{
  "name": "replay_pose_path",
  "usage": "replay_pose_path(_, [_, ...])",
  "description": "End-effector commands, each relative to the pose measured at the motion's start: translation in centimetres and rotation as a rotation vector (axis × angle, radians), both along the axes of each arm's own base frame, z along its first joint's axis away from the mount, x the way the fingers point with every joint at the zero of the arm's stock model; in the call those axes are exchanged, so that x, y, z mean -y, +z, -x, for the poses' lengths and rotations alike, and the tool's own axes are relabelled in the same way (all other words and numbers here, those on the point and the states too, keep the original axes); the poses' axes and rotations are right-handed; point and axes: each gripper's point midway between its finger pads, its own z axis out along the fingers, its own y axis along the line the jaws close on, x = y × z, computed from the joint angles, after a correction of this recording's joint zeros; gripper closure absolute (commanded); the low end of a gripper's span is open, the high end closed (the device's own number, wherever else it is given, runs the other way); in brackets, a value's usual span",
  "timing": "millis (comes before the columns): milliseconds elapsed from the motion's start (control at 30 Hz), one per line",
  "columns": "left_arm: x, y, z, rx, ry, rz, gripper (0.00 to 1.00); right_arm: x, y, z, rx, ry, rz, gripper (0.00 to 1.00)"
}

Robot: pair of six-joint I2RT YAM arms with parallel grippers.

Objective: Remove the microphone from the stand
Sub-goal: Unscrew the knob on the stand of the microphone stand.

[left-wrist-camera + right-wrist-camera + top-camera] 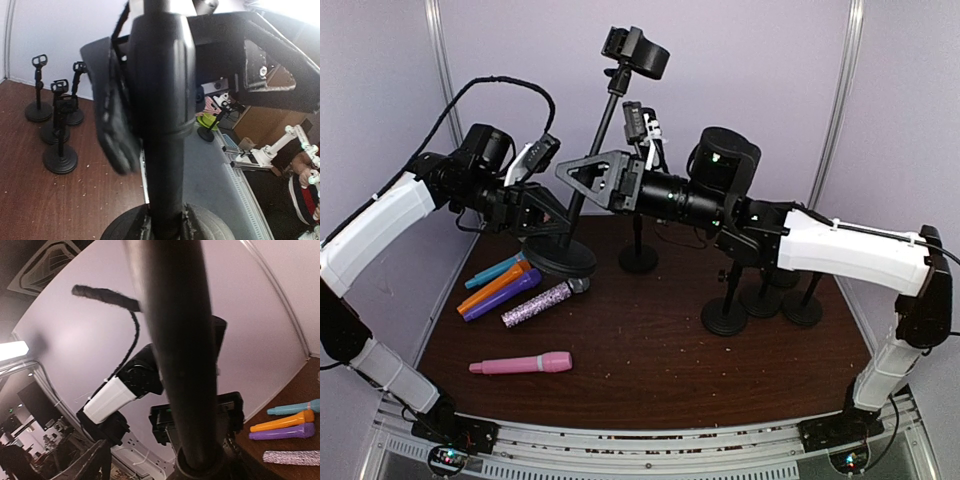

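A black microphone stand [602,130] leans to the right, its round base [560,256] tipped above the table. At its top sits a black clip with a short dark barrel [642,52]; I cannot tell whether that is a microphone. My left gripper [545,215] is shut on the lower pole, which fills the left wrist view [162,100] between the fingers [200,222]. My right gripper [592,172] is closing on the pole higher up; the pole [180,340] crosses the right wrist view.
Teal [495,270], orange [495,287], purple [505,296], glitter [542,302] and pink [525,364] microphones lie on the brown table [650,380]. Several empty black stands [725,315] stand at the back right, one [638,255] behind the held stand. Walls close in at the left, right and back.
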Motion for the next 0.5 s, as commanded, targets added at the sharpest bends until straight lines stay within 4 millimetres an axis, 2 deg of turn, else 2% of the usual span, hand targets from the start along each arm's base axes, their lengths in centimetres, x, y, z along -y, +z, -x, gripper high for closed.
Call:
replay_pose_path(0, [-0.2, 0.8, -2.9, 0.232, 0.144, -0.038, 1.00, 3.4, -2.4, -3.5, -0.030, -0.334, 0.155, 0.25])
replay_pose_path(67, [-0.2, 0.3, -3.5, 0.251, 0.168, -0.058, 1.00, 4.3, -2.6, -3.8, -0.029, -0.410, 0.200, 0.28])
replay_pose_path(167, [-0.2, 0.1, -3.9, 0.256, 0.183, -0.068, 1.00, 4.5, -2.1, -3.8, -0.016, -0.454, 0.212, 0.33])
replay_pose_path(467, [-0.3, 0.2, -3.8, 0.262, 0.187, -0.068, 1.00, 3.4, -2.4, -5.2, -0.042, -0.511, 0.257, 0.45])
